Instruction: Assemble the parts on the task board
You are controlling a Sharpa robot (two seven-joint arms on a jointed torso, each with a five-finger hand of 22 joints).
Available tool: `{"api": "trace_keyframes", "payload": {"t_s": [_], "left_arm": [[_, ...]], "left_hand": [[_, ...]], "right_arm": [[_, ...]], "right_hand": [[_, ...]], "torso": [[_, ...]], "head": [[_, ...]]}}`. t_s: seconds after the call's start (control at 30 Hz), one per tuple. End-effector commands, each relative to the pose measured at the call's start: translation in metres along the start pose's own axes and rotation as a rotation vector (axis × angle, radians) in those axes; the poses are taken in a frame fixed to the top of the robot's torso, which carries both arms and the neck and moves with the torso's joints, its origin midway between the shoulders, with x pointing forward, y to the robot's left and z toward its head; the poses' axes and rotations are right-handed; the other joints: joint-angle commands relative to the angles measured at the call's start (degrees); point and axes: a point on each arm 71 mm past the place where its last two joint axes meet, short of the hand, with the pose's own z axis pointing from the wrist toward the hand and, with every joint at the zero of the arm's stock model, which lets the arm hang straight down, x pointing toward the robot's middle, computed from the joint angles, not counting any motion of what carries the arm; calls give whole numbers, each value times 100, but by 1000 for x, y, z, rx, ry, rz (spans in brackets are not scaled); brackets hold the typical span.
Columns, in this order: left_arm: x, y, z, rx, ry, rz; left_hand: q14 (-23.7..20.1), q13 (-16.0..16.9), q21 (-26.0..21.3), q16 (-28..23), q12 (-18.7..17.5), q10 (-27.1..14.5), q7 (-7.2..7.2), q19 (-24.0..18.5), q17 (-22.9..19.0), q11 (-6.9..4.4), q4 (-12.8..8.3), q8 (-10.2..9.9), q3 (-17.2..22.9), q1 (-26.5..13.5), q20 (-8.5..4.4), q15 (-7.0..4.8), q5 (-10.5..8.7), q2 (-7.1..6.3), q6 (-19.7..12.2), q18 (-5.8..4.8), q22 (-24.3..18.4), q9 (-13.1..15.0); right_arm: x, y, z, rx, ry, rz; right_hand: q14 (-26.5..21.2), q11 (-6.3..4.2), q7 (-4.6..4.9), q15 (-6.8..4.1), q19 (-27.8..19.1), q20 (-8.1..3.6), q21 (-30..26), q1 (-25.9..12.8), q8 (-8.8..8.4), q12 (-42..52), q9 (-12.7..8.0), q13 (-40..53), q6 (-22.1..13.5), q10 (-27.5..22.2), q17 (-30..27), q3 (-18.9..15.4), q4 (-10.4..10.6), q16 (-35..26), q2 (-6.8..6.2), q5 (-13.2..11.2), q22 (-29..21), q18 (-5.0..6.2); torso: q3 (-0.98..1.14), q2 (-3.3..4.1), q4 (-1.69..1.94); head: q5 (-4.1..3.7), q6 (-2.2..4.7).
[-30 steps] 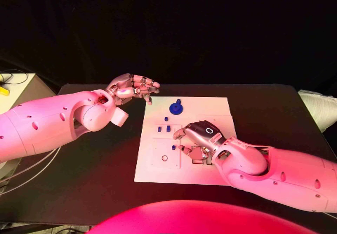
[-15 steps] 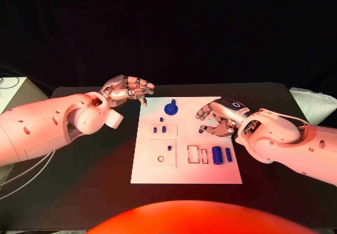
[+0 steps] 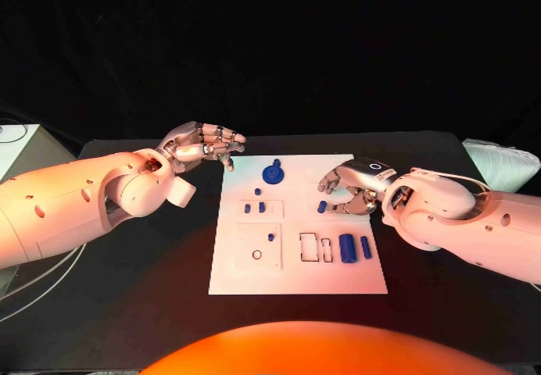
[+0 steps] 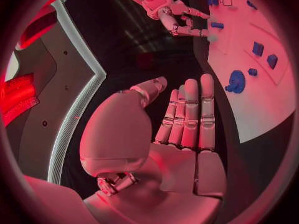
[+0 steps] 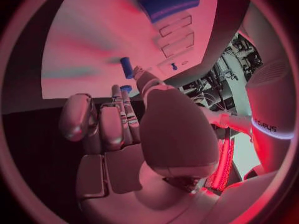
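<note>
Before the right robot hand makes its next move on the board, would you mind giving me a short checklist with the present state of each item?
1. Right robot hand is over the task board: ok, at its far right part.
2. Small blue part is within reach of its fingers: ok, just beside the fingertips.
3. That part is actually held: no; it lies on the board.
4. Left robot hand is clear of the board: ok, fingers extended, off the far left corner.
5. Two blue cylinders lie undisturbed near the slots: ok.
6. Blue gear-like part is free of both hands: ok.
</note>
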Motion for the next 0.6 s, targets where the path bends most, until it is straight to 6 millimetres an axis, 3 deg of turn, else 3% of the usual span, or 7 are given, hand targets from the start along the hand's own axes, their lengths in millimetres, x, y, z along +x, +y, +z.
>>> {"api": "trace_keyframes", "payload": {"t_s": [0.03,0.43,0.6], "left_arm": [[2,-1,1,15,16,-14],[2,-1,0,13,15,-14],[2,-1,0,12,16,-15]], "left_hand": [[4,-9,-21,-36,-22,-40,22,31,-9,5,4,-30,-45,42,18,27,-22,8,-17,80,-8,4],[4,-9,-21,-36,-22,-40,22,31,-9,5,4,-30,-45,42,18,27,-22,8,-17,80,-8,4],[4,-9,-21,-36,-22,-40,22,31,-9,5,4,-30,-45,42,18,27,-22,8,-17,80,-8,4]], "right_arm": [[4,1,3,-12,33,-58],[17,8,10,-23,71,-54],[21,8,11,-18,78,-63]], "right_hand": [[41,-14,-12,0,25,1,-31,96,-13,44,-8,7,32,17,-14,9,37,20,11,-5,5,2],[81,-80,30,-54,159,-44,236,205,150,223,-9,0,524,458,69,483,335,115,5,19,270,-59],[90,-114,-1,-77,197,-62,333,226,203,196,2,-1,668,624,91,706,398,146,-27,26,366,-78]], "torso": [[1,-1,4],[0,-4,-3],[2,-2,-1]], "head": [[4,1],[15,1],[18,1]]}}
